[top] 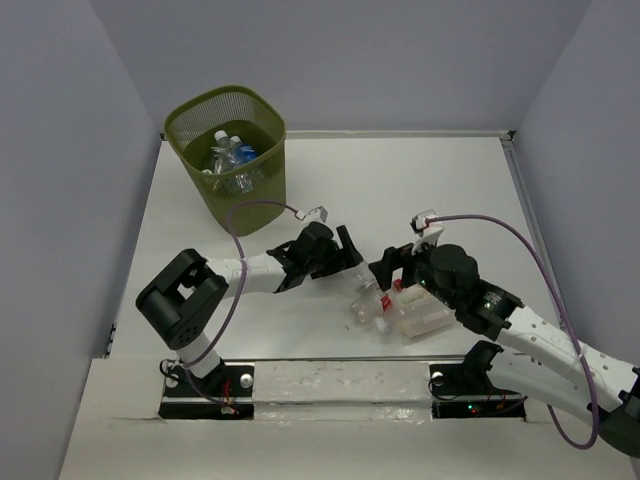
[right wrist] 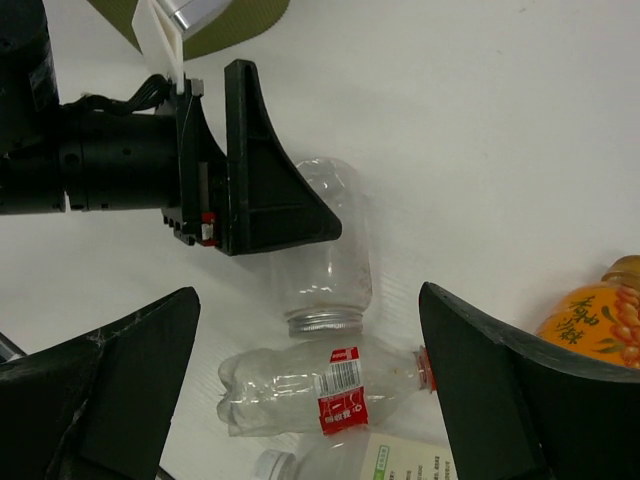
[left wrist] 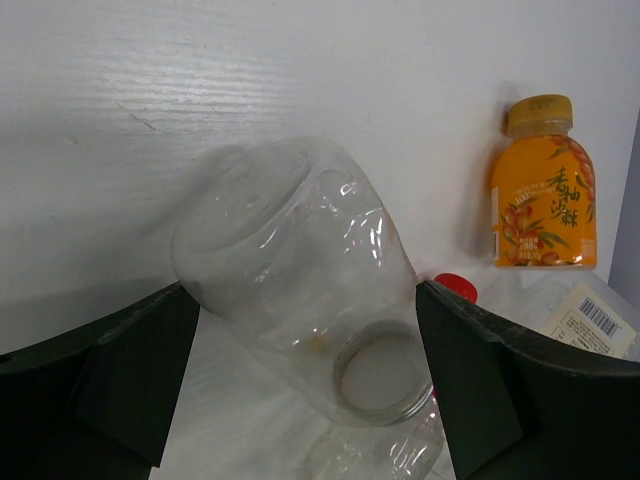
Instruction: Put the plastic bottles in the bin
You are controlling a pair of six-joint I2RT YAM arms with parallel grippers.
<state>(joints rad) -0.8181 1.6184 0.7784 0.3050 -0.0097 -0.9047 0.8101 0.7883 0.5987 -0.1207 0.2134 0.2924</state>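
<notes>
Bottles (top: 395, 308) left to do lie in a small heap on the table (top: 430, 190), in front of the two arms. More bottles are already in the bin (top: 245, 205).

Landmark is the clear bottle (left wrist: 300, 290).
- Left claw (top: 356, 268) is released, jaws wide. It straddles the clear bottle, one finger either side, no contact that I can see.
- Right claw (right wrist: 307, 293) is also released and grasps nothing. It hangs over the clear bottle's mouth end.
- Red-label bottle (right wrist: 320, 385) lies on its side just beside the clear bottle's mouth, crosswise to it.
- Square bottle (right wrist: 400, 462) is on the far side of the red-label bottle from the clear bottle.
- Orange bottle (left wrist: 543, 190) lies on its side near it.
- The bin is well apart from the clear bottle.

Step in hand, as I judge it, is the left claw picking up the clear bottle.
- Drop a little lower and clench across the mid-body, not on the open mouth.
- Squeeze gently. The wall looks thin and will likely buckle, and the round body could roll or pop out.
- Keep the right claw back, since both are crowded over one spot.
- Lift straight up before swinging away, so the red-label bottle isn't dragged.
- Let go above the bin's rim.

Look of the clear bottle: see-through, no label, no cap, wide threaded mouth, slightly dented, lying on its side.
</notes>
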